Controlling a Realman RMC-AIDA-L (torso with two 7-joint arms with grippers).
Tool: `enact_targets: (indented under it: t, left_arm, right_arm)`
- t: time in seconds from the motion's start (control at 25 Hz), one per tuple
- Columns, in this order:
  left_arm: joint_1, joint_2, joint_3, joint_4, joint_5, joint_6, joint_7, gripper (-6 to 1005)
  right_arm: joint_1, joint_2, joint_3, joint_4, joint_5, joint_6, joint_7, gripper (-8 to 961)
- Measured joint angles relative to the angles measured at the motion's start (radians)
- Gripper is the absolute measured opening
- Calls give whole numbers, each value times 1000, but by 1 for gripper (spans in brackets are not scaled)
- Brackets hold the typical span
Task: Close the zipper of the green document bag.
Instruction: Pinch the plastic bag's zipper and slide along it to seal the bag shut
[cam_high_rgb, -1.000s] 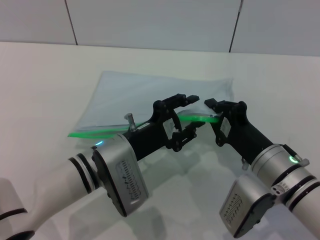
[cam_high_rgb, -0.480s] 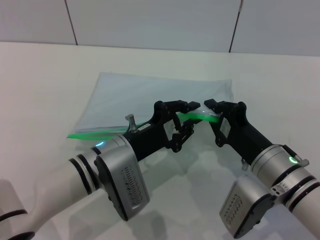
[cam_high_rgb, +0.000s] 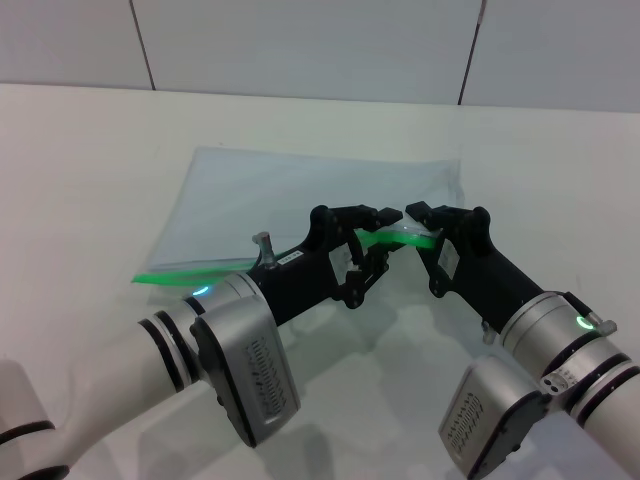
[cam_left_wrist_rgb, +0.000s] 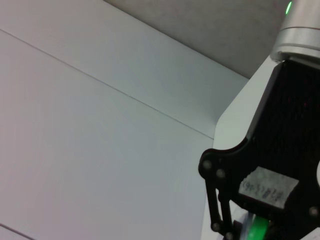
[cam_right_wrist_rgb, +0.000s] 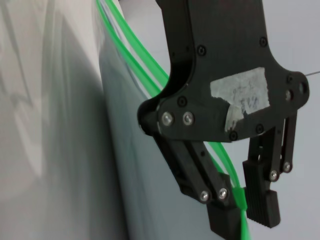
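Observation:
The green document bag (cam_high_rgb: 300, 190) lies flat on the white table, translucent and pale blue. Its zipper (cam_high_rgb: 200, 268) runs as a bright green strip along the near long edge, lifted off the table at the right end. My left gripper (cam_high_rgb: 388, 222) is shut on that raised strip. The right wrist view shows the left gripper (cam_right_wrist_rgb: 244, 217) with the zipper (cam_right_wrist_rgb: 135, 55) pinched between both pads. Just to its right, my right gripper (cam_high_rgb: 420, 226) is shut on the bag's corner at the end of the strip. I cannot make out the slider tab.
The white table (cam_high_rgb: 80, 150) stretches open to the left and behind the bag. A pale panelled wall (cam_high_rgb: 300, 40) rises at the table's far edge. Both forearms cross the near part of the table.
My left gripper's fingers, spread wide a second ago, have come together on the green strip, and the gripper has barely moved. The right gripper has held its place.

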Motion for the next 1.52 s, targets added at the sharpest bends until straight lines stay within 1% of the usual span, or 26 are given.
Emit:
enact_targets:
  t: [0.4, 0.6, 1.08, 1.28, 1.52]
  left_arm:
    - [-2, 0, 8, 1, 3, -1, 1, 250]
    - [-3, 0, 6, 2, 5, -14, 18, 222]
    - [-3, 0, 3, 0, 5, -27, 37, 190]
    - [-3, -1, 4, 0, 5, -27, 38, 141]
    - [-3, -2, 7, -1, 5, -27, 51, 138]
  right_arm:
    - [0, 0, -4, 0, -1, 1, -14, 51]
    - [0, 0, -13, 0, -2, -2, -16, 51]
    - [2, 0, -17, 0, -11, -2, -16, 52]
    - [2, 0, -17, 2, -12, 1, -16, 52]
    - [3, 0, -17, 5, -12, 4, -16, 52]
